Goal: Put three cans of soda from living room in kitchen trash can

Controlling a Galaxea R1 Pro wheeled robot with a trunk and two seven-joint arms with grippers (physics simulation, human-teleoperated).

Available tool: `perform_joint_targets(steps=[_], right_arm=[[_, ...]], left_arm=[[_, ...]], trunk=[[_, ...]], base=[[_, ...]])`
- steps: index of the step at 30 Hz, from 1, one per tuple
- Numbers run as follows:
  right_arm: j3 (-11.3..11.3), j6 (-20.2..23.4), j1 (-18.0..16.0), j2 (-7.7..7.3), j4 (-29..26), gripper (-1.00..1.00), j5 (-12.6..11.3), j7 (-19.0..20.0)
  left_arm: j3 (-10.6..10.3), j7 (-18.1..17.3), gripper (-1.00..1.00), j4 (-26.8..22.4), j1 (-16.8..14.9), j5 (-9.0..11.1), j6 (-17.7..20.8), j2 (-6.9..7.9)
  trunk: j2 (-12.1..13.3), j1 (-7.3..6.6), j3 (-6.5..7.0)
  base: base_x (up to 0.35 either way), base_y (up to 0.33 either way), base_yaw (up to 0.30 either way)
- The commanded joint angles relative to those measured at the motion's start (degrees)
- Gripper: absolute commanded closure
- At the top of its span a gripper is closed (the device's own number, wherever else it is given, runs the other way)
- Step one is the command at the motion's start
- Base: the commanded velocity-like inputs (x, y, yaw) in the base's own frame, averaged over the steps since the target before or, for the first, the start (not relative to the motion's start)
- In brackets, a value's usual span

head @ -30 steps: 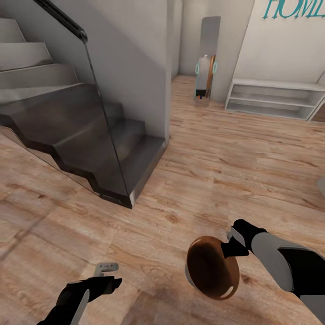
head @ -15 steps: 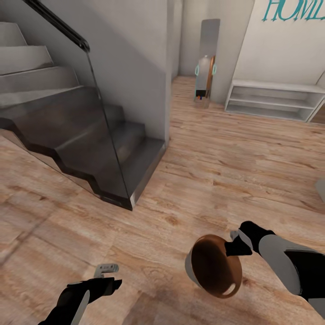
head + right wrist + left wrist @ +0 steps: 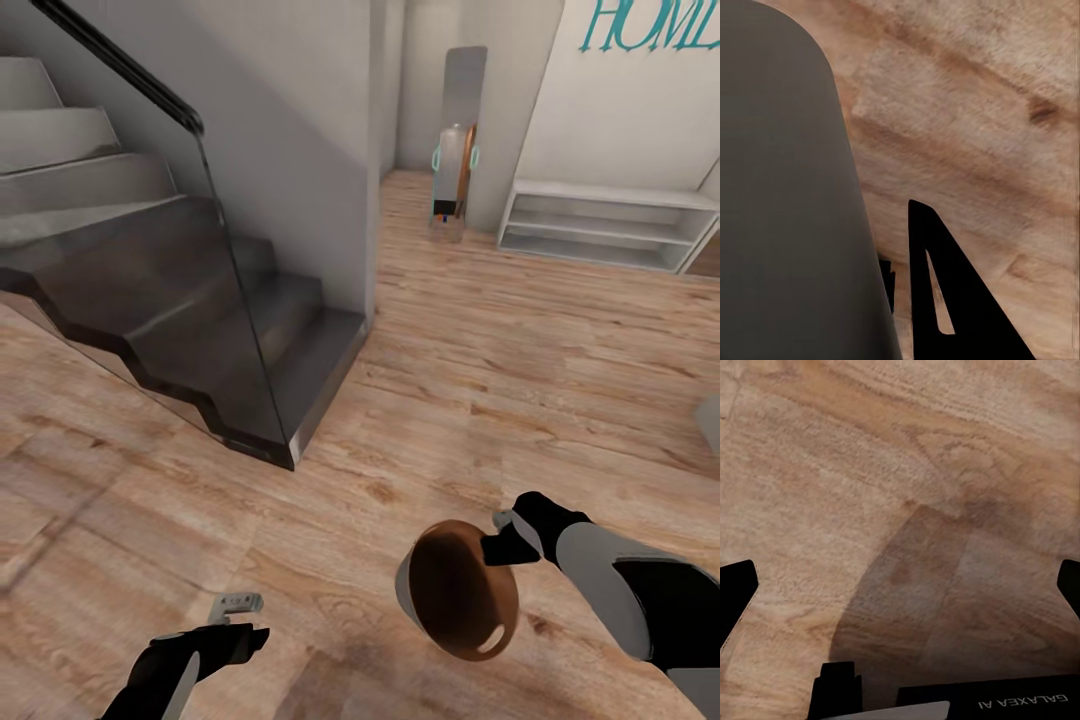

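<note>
Robot is standing on the wood floor [image 3: 480, 380] in a hallway, the staircase [image 3: 180, 300] with its glass balustrade to the left, a white low shelf [image 3: 610, 220] against the far wall.

Right tool [image 3: 505, 540] is gripping the rim of the tash can [image 3: 455, 590]; the bin is hanging off the floor, tipped so its glossy brown inside is facing up toward the head camera. In the right wrist view the bin's grey outer wall [image 3: 787, 187] is sitting close to one dark finger [image 3: 945, 292], with a strip of floor showing between them; the other finger is hidden behind the wall, so a firm clamp on the rim cannot be confirmed.

Left tool [image 3: 235, 615] is hanging low with nothing in it, its fingertips [image 3: 739, 592] showing spread wide at the edges of the left wrist view over bare floor.

Risks from here:
- Bin is being held by a thin rim pinch, well off its centre. Any sharp base turn is likely to swing it and peel it out of the fingers.
- Bin is sticking out ahead of the arm; passing close to the stair corner [image 3: 290, 445] could knock it loose.
- A dropped round bin would likely roll away.
</note>
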Motion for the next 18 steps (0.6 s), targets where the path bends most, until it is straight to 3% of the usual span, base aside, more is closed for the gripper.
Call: perform_joint_targets(steps=[1,9,12,13,16,18], right_arm=[[-0.74,0.12,0.03,0.22,-0.14,1.00,-0.52,0.11],[1.01,0.19,0.13,2.18,-0.20,1.00,0.75,0.28],[1.16,0.23,0.17,2.81,-0.16,1.00,1.23,0.29],[1.24,0.30,0.19,3.05,-0.04,1.00,1.32,0.31],[1.31,0.29,0.19,3.19,0.12,1.00,1.45,0.19],[1.45,0.21,0.37,4.37,0.41,1.00,3.01,-2.32]], left_arm=[[-0.02,0.07,-1.00,0.00,0.00,-0.09,-0.07,-0.02],[-0.12,1.37,-1.00,-0.34,-0.12,-0.15,-0.06,-0.12],[-0.22,3.46,-1.00,-1.06,-1.37,-0.06,0.25,-0.25],[-0.51,6.60,-1.00,-1.58,-3.31,0.02,0.44,-0.45],[-0.62,8.70,-1.00,-1.72,-3.87,0.02,0.28,-0.52],[-0.53,11.26,-1.00,-1.50,-4.24,0.07,-0.23,-0.46]], trunk=[[0.41,-0.23,0.19],[3.62,-1.98,1.63],[4.83,-2.64,2.16],[5.23,-2.86,2.34],[6.43,-3.52,2.88],[7.23,-3.96,3.24]], base=[[0.000,0.000,0.000],[0.000,0.000,0.000],[0.000,0.000,0.000],[0.000,0.000,0.000],[0.000,0.000,0.000],[0.000,0.000,0.000]])
